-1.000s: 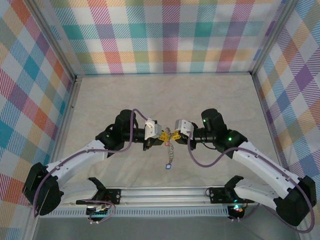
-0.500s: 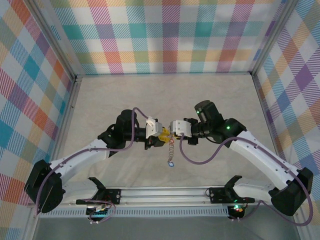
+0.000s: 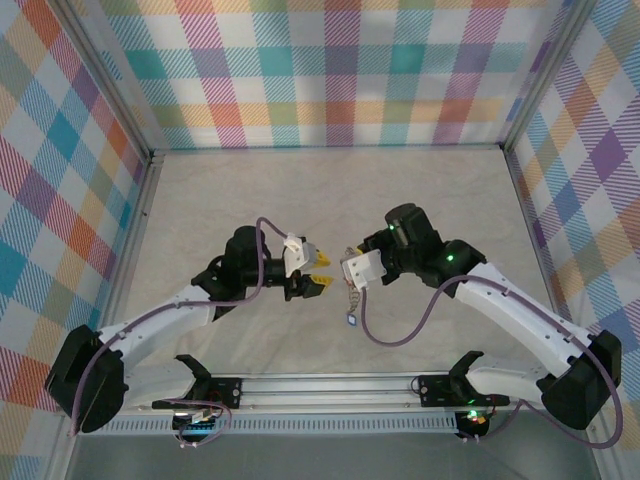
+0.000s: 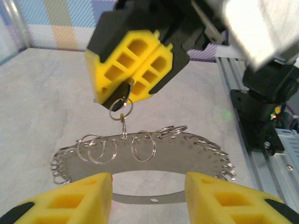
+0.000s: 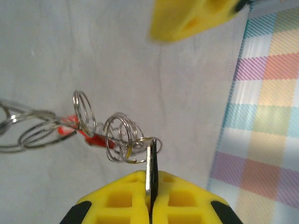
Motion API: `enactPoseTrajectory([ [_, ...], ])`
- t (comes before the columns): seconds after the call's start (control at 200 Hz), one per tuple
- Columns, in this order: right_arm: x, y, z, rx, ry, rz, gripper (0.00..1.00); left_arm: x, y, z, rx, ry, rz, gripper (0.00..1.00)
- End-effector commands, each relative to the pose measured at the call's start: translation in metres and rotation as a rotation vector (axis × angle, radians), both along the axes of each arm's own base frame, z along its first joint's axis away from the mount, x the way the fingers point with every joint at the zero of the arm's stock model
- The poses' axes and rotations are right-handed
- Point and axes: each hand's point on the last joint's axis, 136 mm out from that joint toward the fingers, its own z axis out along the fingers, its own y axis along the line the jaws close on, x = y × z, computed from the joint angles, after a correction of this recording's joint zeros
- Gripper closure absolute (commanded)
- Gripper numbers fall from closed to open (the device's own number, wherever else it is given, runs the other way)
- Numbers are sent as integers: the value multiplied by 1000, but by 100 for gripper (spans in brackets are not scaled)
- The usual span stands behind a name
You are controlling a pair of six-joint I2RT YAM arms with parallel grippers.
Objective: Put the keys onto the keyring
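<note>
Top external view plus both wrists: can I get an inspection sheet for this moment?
Surface: pale mottled table.
Job's things: keyring hangs from the right end effector; red key among its small rings; black key not made out.
Clutter: nothing seen.
End effectors: right shut on a thin flat piece that the keyring's top link passes through; left end effector open, facing it.
Cables: purple cable loops beside each arm.
Surroundings: plaid walls, metal rail at near edge.

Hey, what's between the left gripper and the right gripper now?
Just bare table, as the top view shows: a short gap separates the open left gripper from the shut right gripper, which holds a thin flat piece linked to the keyring, its chain dangling.
</note>
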Motion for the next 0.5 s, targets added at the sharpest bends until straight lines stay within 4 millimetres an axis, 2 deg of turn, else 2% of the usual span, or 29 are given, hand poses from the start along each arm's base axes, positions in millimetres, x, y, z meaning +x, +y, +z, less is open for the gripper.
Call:
enactPoseTrajectory([
  [0.0,24,-8,10,-172,-308,97,100,19,14,8,-18,-34,144,53],
  [0.145,41,-11,15,-239,-439,91,100,40,36,0,16,-27,323,48],
  [0.195,46,-13,17,-268,-479,86,100,46,45,-2,16,-30,386,42],
  [0.215,47,-15,16,-282,-492,85,100,48,49,-2,14,-32,412,36],
  [0.225,48,-15,17,-287,-499,83,100,49,50,-2,14,-30,425,27],
  [0.24,49,-16,17,-296,-507,83,100,51,54,-3,13,-29,448,7],
  [0.255,50,-17,17,-304,-513,79,100,53,57,-3,13,-27,471,1],
  [0.34,53,-22,21,-341,-539,71,100,73,86,-7,26,28,680,0],
  [0.415,53,-22,28,-350,-560,78,100,94,135,-14,20,133,1009,0],
  [0.495,54,-22,32,-361,-556,86,100,98,183,-18,-34,217,1303,0],
])
